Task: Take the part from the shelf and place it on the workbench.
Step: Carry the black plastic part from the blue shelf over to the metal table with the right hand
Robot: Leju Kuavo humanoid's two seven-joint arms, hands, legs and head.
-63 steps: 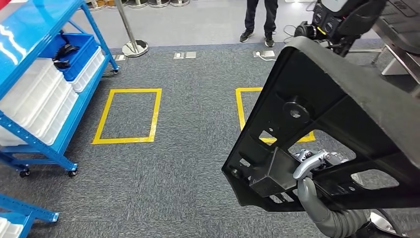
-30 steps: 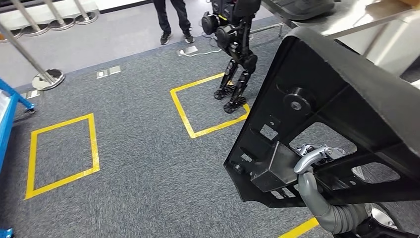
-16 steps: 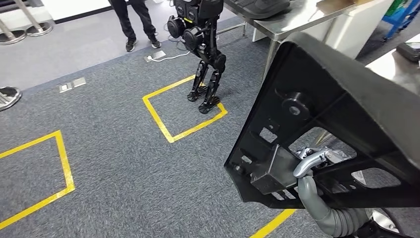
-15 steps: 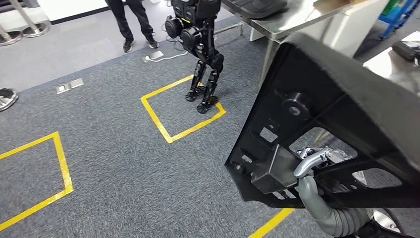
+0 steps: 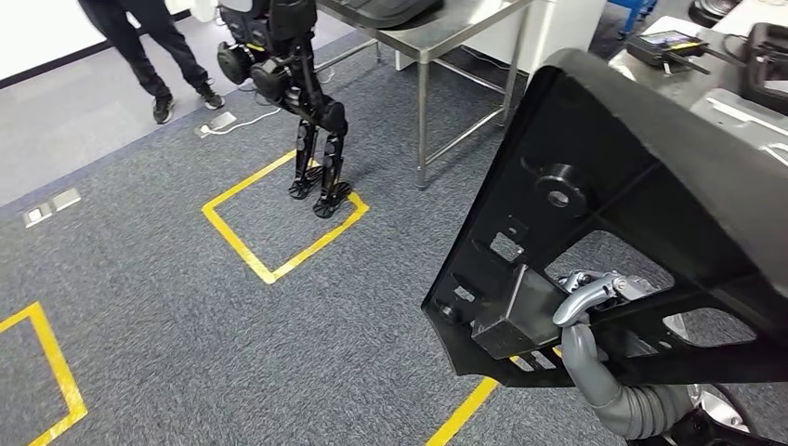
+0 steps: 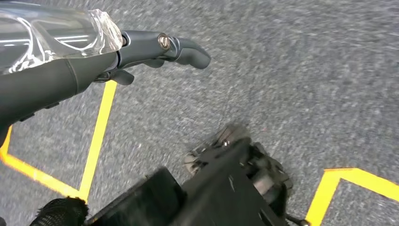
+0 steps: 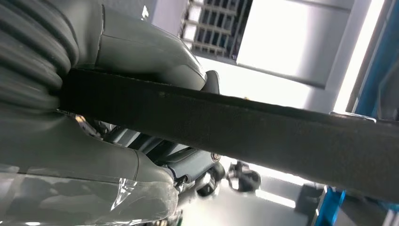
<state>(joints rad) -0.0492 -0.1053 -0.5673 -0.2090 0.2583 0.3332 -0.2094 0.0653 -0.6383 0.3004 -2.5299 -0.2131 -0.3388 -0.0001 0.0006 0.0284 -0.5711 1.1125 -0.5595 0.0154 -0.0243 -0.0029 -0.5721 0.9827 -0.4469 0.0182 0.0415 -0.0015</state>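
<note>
A large black moulded part with ribs and cut-outs is held up on the right of the head view, tilted. My right hand grips its lower frame from beneath, thumb hooked over a bar. In the right wrist view the part's black edge runs across between the grey thumb and fingers of that hand. My left hand hangs above the grey carpet with nothing in it, its fingers apart. A steel workbench stands at the far middle with another black part on it.
A small black humanoid robot stands on a yellow taped square before the bench. A person's legs are at the far left. A pale table with devices is at the far right. A yellow line crosses the near carpet.
The camera has turned right: the blue shelf has left the picture and the steel workbench has come in. My right hand holds the part the same way throughout.
</note>
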